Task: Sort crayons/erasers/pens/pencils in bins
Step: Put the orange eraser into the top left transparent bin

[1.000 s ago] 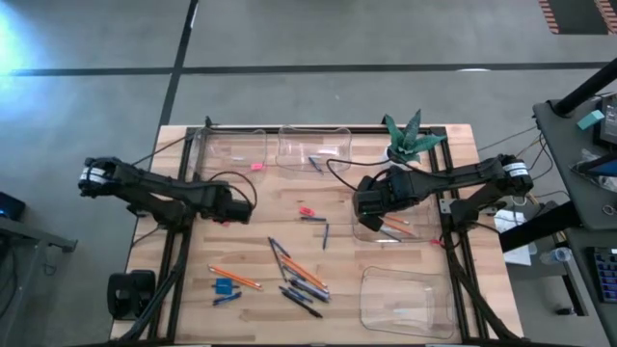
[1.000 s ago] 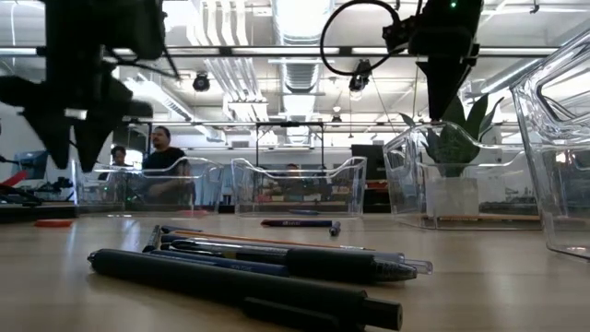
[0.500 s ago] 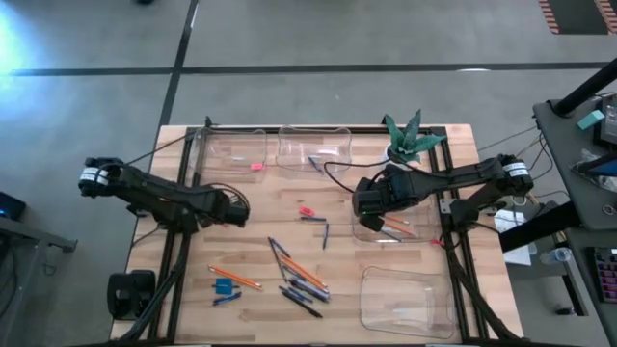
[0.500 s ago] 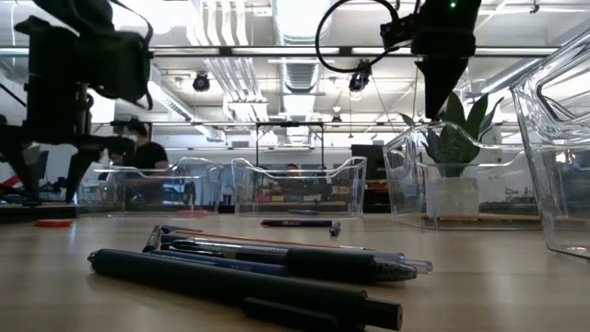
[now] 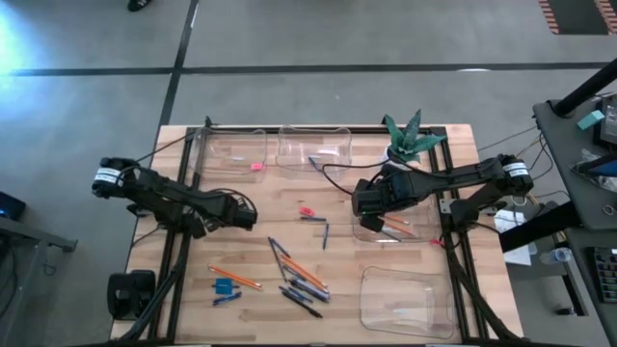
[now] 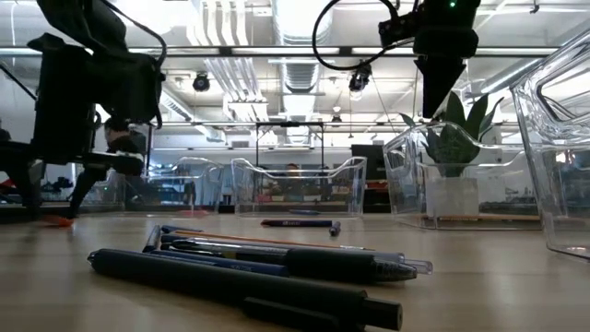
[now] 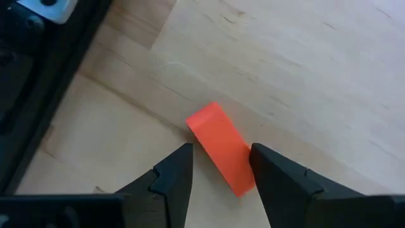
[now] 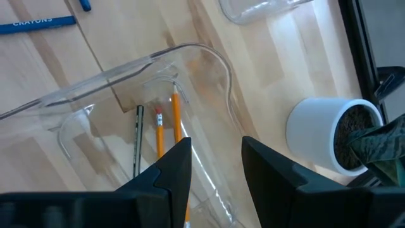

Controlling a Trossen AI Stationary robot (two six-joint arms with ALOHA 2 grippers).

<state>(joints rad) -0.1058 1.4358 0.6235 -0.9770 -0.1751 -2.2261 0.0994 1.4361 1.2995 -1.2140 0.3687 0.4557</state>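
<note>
A small red-pink eraser lies flat on the wood near the table's left side and also shows in the low view. My left gripper points down at it, open, one finger on each side and close to the table; in the high view it hides the eraser. My right gripper hangs open, holding nothing, above the right bin, where two orange pencils and a dark stick lie. Pens, crayons and pencils lie heaped at the middle near side.
Two clear bins stand at the far edge, one holding a pink eraser. Another bin stands near right. A potted plant is at the far right. A blue eraser, a pink eraser and a pen lie loose.
My left gripper has come down toward the table and rolled about its own axis, staying open; its fingers now stand low around the red-pink eraser.
</note>
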